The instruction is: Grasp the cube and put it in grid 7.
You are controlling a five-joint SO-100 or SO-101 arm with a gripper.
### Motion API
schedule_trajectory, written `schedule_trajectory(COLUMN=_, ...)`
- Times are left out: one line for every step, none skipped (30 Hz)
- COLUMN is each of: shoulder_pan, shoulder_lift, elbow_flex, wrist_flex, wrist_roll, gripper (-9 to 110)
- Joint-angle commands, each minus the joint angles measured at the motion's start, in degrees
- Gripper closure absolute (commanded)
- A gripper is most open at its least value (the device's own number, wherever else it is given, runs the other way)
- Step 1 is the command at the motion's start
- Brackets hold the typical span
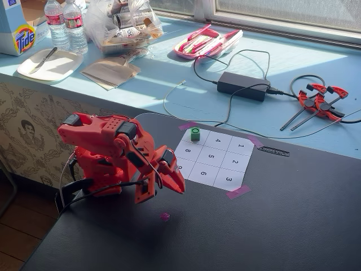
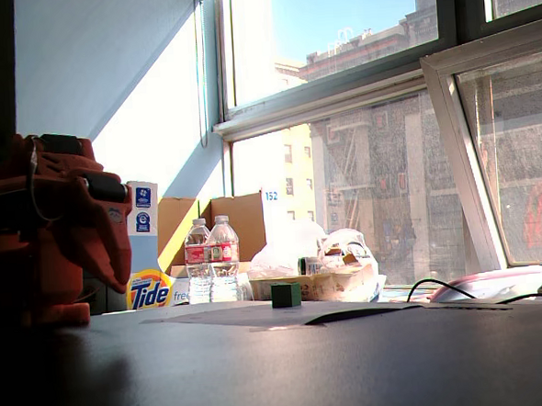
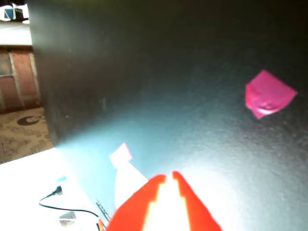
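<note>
The tiny green cube (image 1: 195, 134) stands on the far-left corner square of the white numbered grid (image 1: 214, 159), next to squares 4 and 8; it covers that square's digit. It also shows in a fixed view (image 2: 286, 295), small and dark against the window. The red arm is folded low at the table's left. My gripper (image 1: 180, 190) points down at the black table, well apart from the cube, near the grid's near-left corner. In the wrist view my gripper (image 3: 168, 177) has its tips almost touching, with nothing between them. The cube is out of the wrist view.
A small pink tape scrap (image 1: 164, 215) lies on the black table (image 1: 282, 226) just in front of the gripper and shows in the wrist view (image 3: 268, 95). Pink tape holds the grid's corners. Cables, a power brick (image 1: 242, 86) and red clamps (image 1: 320, 100) lie on the blue sill behind.
</note>
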Motion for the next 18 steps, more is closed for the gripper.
schedule_trajectory(shoulder_pan=0.8, shoulder_lift=0.3, elbow_flex=4.0, wrist_flex=0.4, wrist_roll=0.7, gripper=101)
schedule_trajectory(shoulder_pan=0.7, shoulder_lift=0.3, elbow_flex=4.0, wrist_flex=0.4, wrist_roll=0.7, gripper=101)
schedule_trajectory(shoulder_pan=0.7, shoulder_lift=0.3, elbow_flex=4.0, wrist_flex=0.4, wrist_roll=0.7, gripper=101)
schedule_trajectory(shoulder_pan=0.7, shoulder_lift=0.3, elbow_flex=4.0, wrist_flex=0.4, wrist_roll=0.7, gripper=101)
schedule_trajectory(shoulder_pan=0.7, shoulder_lift=0.3, elbow_flex=4.0, wrist_flex=0.4, wrist_roll=0.7, gripper=101)
schedule_trajectory(shoulder_pan=0.7, shoulder_lift=0.3, elbow_flex=4.0, wrist_flex=0.4, wrist_roll=0.7, gripper=101)
schedule_trajectory(shoulder_pan=0.7, shoulder_lift=0.3, elbow_flex=4.0, wrist_flex=0.4, wrist_roll=0.7, gripper=101)
schedule_trajectory(shoulder_pan=0.7, shoulder_lift=0.3, elbow_flex=4.0, wrist_flex=0.4, wrist_roll=0.7, gripper=101)
schedule_trajectory(shoulder_pan=0.7, shoulder_lift=0.3, elbow_flex=4.0, wrist_flex=0.4, wrist_roll=0.7, gripper=101)
schedule_trajectory(shoulder_pan=0.7, shoulder_lift=0.3, elbow_flex=4.0, wrist_flex=0.4, wrist_roll=0.7, gripper=101)
schedule_trajectory(shoulder_pan=0.7, shoulder_lift=0.3, elbow_flex=4.0, wrist_flex=0.4, wrist_roll=0.7, gripper=101)
schedule_trajectory(shoulder_pan=0.7, shoulder_lift=0.3, elbow_flex=4.0, wrist_flex=0.4, wrist_roll=0.7, gripper=101)
schedule_trajectory(shoulder_pan=0.7, shoulder_lift=0.3, elbow_flex=4.0, wrist_flex=0.4, wrist_roll=0.7, gripper=101)
schedule_trajectory(shoulder_pan=0.7, shoulder_lift=0.3, elbow_flex=4.0, wrist_flex=0.4, wrist_roll=0.7, gripper=101)
schedule_trajectory(shoulder_pan=1.5, shoulder_lift=0.2, elbow_flex=4.0, wrist_flex=0.4, wrist_roll=1.3, gripper=101)
schedule_trajectory(shoulder_pan=5.3, shoulder_lift=0.2, elbow_flex=4.1, wrist_flex=0.4, wrist_roll=3.1, gripper=101)
schedule_trajectory(shoulder_pan=9.7, shoulder_lift=0.2, elbow_flex=4.1, wrist_flex=0.6, wrist_roll=3.7, gripper=101)
schedule_trajectory(shoulder_pan=13.2, shoulder_lift=0.1, elbow_flex=4.1, wrist_flex=1.0, wrist_roll=5.8, gripper=101)
